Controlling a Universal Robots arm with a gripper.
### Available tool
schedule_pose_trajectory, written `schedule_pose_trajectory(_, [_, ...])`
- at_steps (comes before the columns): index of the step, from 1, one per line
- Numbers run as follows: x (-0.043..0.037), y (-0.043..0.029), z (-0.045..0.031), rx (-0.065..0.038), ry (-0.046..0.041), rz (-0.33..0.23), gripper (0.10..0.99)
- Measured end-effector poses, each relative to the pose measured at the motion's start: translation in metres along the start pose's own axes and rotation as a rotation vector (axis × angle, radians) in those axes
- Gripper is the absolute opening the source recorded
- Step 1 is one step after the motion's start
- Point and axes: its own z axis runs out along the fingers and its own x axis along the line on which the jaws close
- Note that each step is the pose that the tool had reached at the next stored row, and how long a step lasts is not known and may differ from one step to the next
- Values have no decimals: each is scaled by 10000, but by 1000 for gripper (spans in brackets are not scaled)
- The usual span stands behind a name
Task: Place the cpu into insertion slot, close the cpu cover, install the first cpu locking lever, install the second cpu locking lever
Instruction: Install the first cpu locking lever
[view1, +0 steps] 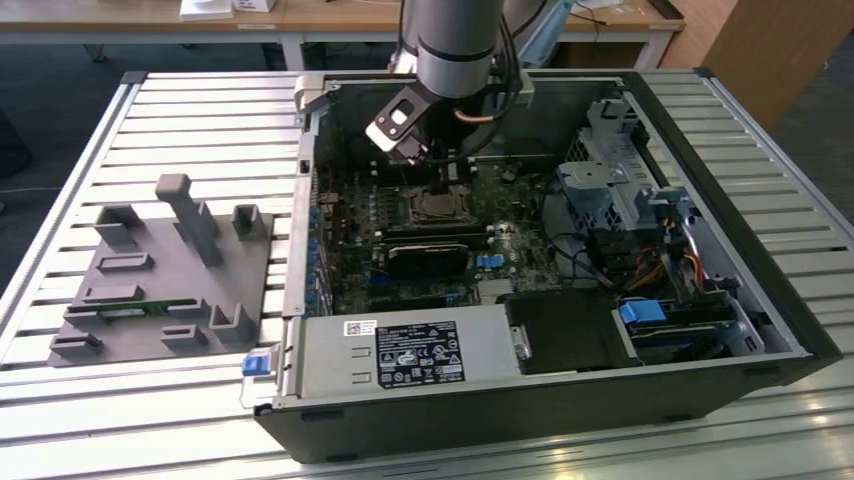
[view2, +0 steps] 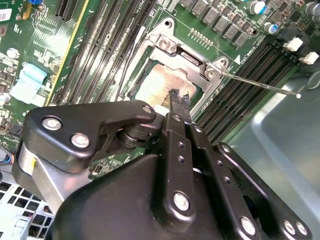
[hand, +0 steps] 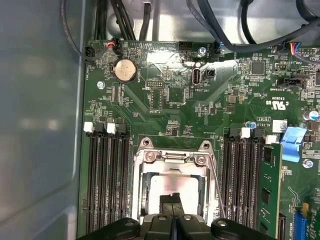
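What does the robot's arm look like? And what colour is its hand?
The arm is a round, silvery-grey tube with a small white-and-black box near its end. The gripper is black. It is made of flat linked bars dotted with shiny silver screws, and it narrows to thin tips.

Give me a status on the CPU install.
Done: the cpu lies in the insertion slot, and the cpu cover looks lowered over it. In hand: the end effector, shut and empty, is poised at the cpu's exposed face; I cannot tell whether it touches. Left: a thin locking lever sticks out over the memory slots, unlatched. I cannot tell the other lever's state.
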Motion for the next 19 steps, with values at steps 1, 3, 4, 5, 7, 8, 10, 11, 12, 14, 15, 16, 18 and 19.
schedule_pose_trajectory(1, [1, 0, -14, 0, 0, 0, 106])
schedule_pose_trajectory(3, [2, 0, -45, 0, -1, 0, 106])
schedule_pose_trajectory(4, [4, 0, -62, 0, 0, 0, 106])
schedule_pose_trajectory(5, [5, 1, -85, -1, 0, 0, 106])
schedule_pose_trajectory(7, [9, 1, -144, -3, -1, -1, 106])
schedule_pose_trajectory(8, [11, 1, -183, -5, -1, -1, 106])
schedule_pose_trajectory(10, [15, 2, -257, -10, -2, -2, 106])
schedule_pose_trajectory(11, [17, 2, -290, -12, -2, -2, 106])
schedule_pose_trajectory(12, [19, 1, -313, -14, -2, -1, 106])
schedule_pose_trajectory(14, [20, 0, -326, -22, -1, -2, 106])
schedule_pose_trajectory(15, [20, -1, -326, -24, 0, -17, 106])
schedule_pose_trajectory(16, [20, -1, -326, -19, 1, -103, 106])
schedule_pose_trajectory(18, [20, -1, -327, 2, 1, -439, 106])
schedule_pose_trajectory(19, [20, -2, -327, 14, 1, -621, 106])
